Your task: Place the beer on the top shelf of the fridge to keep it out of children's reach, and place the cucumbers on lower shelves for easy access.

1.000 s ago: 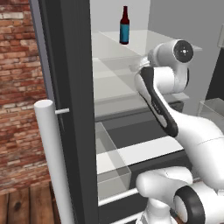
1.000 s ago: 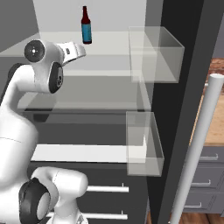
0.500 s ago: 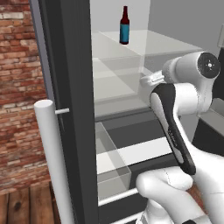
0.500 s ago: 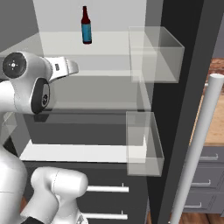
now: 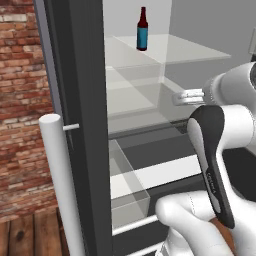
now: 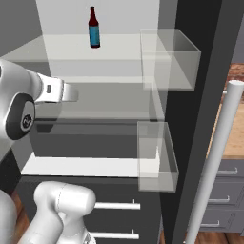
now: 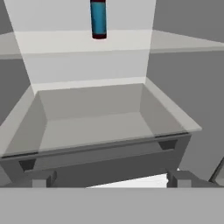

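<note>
The slim dark brown glass beer bottle (image 5: 142, 29) with a blue-teal label stands upright on the clear glass top shelf (image 5: 175, 50) of the dark grey fridge (image 5: 82, 100), around the middle of its depth. The two-finger gripper (image 7: 107, 179) is wide open and holds nothing. I think the risk now is that a swinging arm could hit the bottle.

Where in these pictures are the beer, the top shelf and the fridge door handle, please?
beer (image 6: 94, 33): right base view, on its blue label.
top shelf (image 5: 185, 50): left base view, on the bare glass right of the bottle.
fridge door handle (image 6: 217, 152): right base view, on the middle of the white bar.
</note>
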Controlling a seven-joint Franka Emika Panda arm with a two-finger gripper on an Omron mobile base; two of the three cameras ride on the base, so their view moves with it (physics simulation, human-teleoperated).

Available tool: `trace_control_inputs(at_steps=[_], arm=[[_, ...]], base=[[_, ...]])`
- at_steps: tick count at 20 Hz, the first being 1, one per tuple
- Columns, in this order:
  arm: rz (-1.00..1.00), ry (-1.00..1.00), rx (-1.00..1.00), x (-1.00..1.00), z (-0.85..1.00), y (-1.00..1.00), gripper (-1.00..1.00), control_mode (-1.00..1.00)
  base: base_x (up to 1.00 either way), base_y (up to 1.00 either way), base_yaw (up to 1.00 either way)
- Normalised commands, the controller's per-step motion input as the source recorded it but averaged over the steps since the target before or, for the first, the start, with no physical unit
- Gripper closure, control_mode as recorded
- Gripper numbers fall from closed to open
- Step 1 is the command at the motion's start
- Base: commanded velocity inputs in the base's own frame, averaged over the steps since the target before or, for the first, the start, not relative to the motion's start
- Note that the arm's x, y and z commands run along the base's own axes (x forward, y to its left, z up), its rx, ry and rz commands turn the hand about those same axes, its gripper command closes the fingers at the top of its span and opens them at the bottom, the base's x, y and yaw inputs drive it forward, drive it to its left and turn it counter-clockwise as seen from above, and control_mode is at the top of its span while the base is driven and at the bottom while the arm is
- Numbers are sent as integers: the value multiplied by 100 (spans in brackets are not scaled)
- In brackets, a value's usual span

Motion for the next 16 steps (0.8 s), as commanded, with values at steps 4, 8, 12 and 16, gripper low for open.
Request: trace_control_inputs(at_steps=[4,8,12,16], arm=[[0,1,0,-14,0,0,-100,-100],[4,0,0,-36,0,1,-100,-100],[5,0,0,-45,-1,0,-100,-100],[2,1,-1,-38,-3,0,-100,100]], base=[[0,0,0],[0,0,0],[0,0,0],[-15,0,0]])
